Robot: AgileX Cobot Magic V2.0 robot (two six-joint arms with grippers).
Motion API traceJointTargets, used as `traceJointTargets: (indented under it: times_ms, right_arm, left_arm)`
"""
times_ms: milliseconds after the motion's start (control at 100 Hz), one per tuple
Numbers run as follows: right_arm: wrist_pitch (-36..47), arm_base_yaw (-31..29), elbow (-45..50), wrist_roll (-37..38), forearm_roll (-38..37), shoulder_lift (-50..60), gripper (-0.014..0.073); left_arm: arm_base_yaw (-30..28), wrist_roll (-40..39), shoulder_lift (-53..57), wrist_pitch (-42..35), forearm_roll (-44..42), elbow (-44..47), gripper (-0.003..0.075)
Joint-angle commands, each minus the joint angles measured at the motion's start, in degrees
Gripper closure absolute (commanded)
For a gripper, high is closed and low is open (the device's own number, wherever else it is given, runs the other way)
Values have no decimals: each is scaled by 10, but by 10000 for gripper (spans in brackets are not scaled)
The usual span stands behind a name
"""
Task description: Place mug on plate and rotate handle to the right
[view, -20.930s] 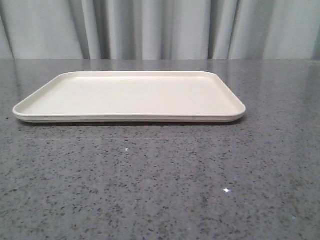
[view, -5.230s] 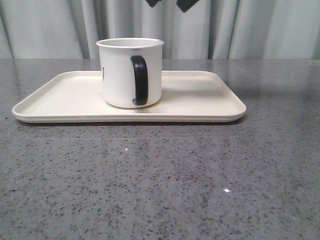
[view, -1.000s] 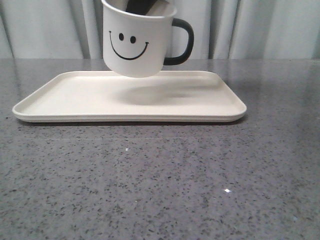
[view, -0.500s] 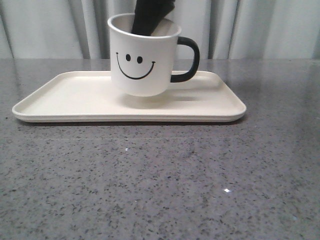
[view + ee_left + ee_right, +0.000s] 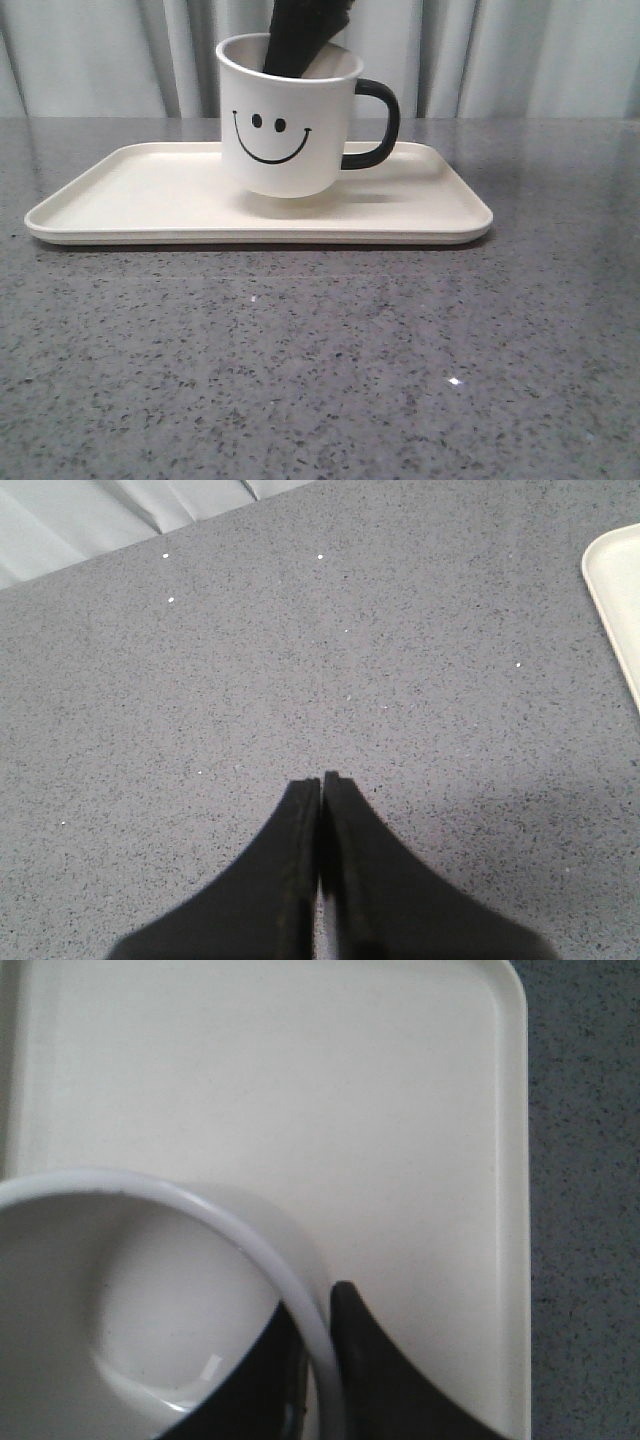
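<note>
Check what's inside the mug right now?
One finger of the right claw reaches down inside the mug, the other outside, pinching its wall. Pale bare bottom shows; the part under the finger is hidden.

black right gripper (image 5: 322,1355) reaching steeply down, jaws clamped on the thin rim wall of the white mug (image 5: 287,125), one finger inside, one outside. black left gripper (image 5: 321,780) pressed closed, holding nothing.

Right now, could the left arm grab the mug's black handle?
Probably not easily: the left pincer is shut over bare table beside the tray, while the handle points right and the right pincer holds the mug.
</note>
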State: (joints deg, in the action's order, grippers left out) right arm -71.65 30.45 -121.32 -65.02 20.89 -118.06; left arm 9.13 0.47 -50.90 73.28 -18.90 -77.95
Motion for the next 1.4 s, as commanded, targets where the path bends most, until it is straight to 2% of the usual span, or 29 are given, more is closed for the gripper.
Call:
traceJointTargets:
  times_ms: [0,1390]
  right_arm:
    - [-49,1,-14,-12,22,35,710]
    - [-46,9,-14,-17,21,14,694]
  left_arm:
    - [-1,-5,3,-25,-5,-12,740]
    - [-1,-5,3,-24,-1,-12,740]
